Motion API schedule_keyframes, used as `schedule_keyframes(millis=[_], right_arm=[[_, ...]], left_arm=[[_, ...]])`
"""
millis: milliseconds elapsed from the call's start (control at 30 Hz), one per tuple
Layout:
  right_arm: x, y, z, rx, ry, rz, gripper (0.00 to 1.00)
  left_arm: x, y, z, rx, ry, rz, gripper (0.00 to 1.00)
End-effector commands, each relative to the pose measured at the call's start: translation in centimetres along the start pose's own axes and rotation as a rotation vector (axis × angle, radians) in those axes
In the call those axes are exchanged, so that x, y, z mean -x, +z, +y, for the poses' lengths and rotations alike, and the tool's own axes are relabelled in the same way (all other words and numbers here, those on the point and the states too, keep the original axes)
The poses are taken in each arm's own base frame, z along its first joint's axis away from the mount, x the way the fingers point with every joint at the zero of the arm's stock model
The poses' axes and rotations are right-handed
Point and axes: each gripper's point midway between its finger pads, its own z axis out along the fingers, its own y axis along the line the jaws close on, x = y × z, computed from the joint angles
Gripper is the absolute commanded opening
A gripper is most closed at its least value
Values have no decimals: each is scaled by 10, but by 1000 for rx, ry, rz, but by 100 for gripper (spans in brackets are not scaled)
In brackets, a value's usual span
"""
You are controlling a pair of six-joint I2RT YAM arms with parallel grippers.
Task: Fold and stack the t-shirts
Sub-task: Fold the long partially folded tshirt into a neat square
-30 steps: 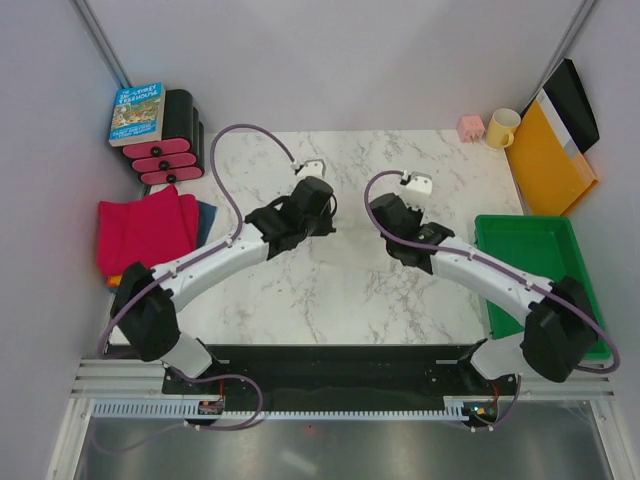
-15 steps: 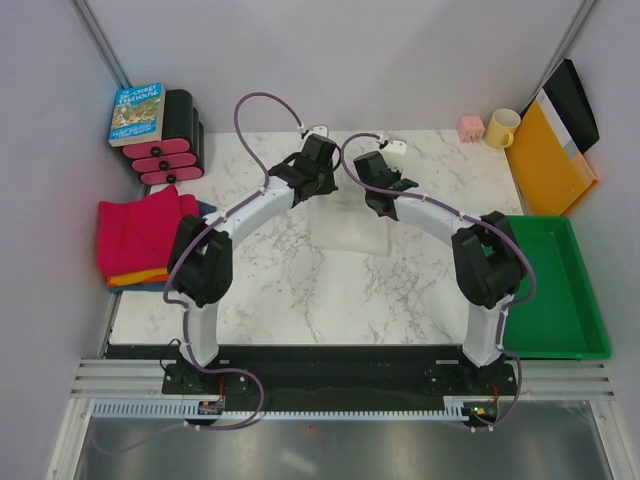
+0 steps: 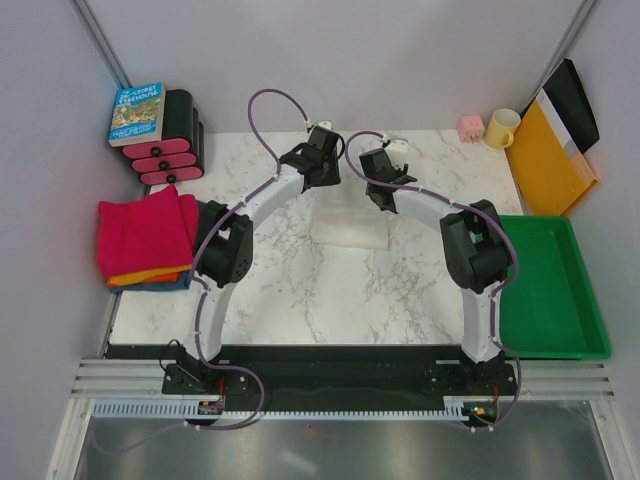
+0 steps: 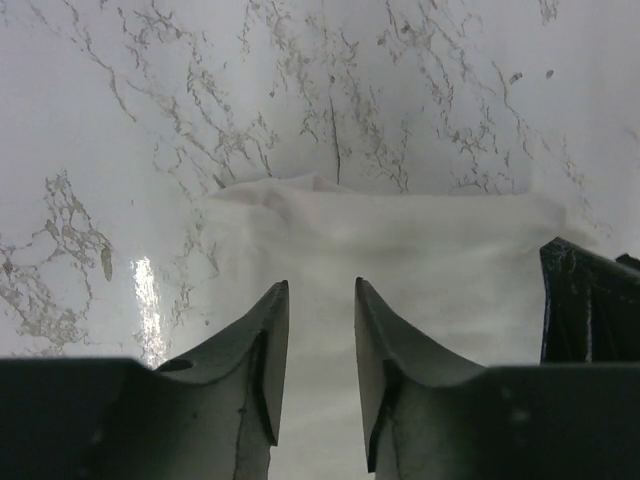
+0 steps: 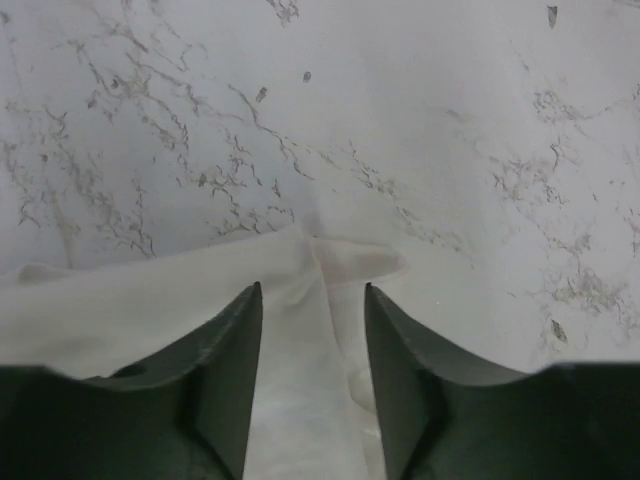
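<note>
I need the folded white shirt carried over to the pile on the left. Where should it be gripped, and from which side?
Pinch the white shirt at the two corners of its far edge, coming down from above. It lies flat and thin on the table, offering little from the sides, while the wrist views show that edge slightly puffed, probably easier to catch.

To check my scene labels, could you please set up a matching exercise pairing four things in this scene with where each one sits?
Things:
1. cream-white shirt
2. magenta-pink shirt
3. yellow mug
4. green tray

Places:
A. far right corner
B. middle of the table
C. right edge, near side
D. left edge

Pairs: 1-B; 2-D; 3-A; 4-C
</note>
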Motion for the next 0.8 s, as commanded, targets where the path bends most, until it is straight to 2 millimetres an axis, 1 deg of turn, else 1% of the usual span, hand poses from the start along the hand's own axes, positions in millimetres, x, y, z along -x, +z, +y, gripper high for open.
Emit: schedule_keyframes(millis=[0,33,67,100,133,167,200,233,267,300,333,367,400,433,467,500,533,567,600,633,667,700,767], right_arm=[[43,-33,13,122,92,-91,59],[47,-45,21,152,97,-95,62],[44,-52,28,181,87,-88,62],[42,-57,35,208,77,-83,60],[34,-63,45,239,68,-68,57],[28,-64,51,256,68,-49,51],[13,-61,58,284,60,-5,33],[5,-59,63,301,71,20,26],[-4,-55,66,307,70,45,19],[-24,-47,69,308,51,96,5],[-33,-44,70,303,48,119,2],[-43,-41,70,296,48,147,0],[-58,-35,66,275,35,183,0],[-71,-33,61,263,22,205,0],[-80,-32,58,250,23,220,0],[-94,-31,50,232,13,246,0],[-101,-32,47,224,11,258,0],[-106,-32,43,219,12,268,0],[-116,-36,39,215,6,281,0],[-119,-37,36,209,5,285,0],[-123,-39,33,202,1,289,0],[-130,-45,28,200,-5,298,0],[-135,-53,23,194,-15,295,0]], left_arm=[[53,-38,-5,-3,-28,-129,43],[49,-40,-3,1,-41,-124,45],[50,-46,-3,-5,-47,-128,45],[52,-54,-7,-30,-52,-132,45],[42,-52,-7,-39,-47,-115,44],[36,-50,-8,-49,-47,-103,42],[25,-46,-12,-72,-44,-71,32],[12,-40,-12,-75,-38,-40,25],[1,-36,-15,-96,-35,-5,21],[-10,-31,-15,-103,-43,26,14],[-28,-23,-13,-101,-40,69,12],[-39,-18,-12,-100,-40,95,11],[-47,-16,-11,-97,-48,115,10],[-65,-12,-6,-85,-44,150,10],[-72,-10,-5,-84,-45,160,9],[-89,-8,1,-68,-49,192,9],[-95,-8,3,-65,-50,203,9],[-98,-9,4,-66,-52,199,9],[-113,-9,10,-50,-52,226,9],[-118,-11,12,-46,-53,233,9],[-118,-16,14,-40,-57,226,9],[-131,-19,19,-28,-61,245,9],[-141,-27,22,-19,-66,247,9]])
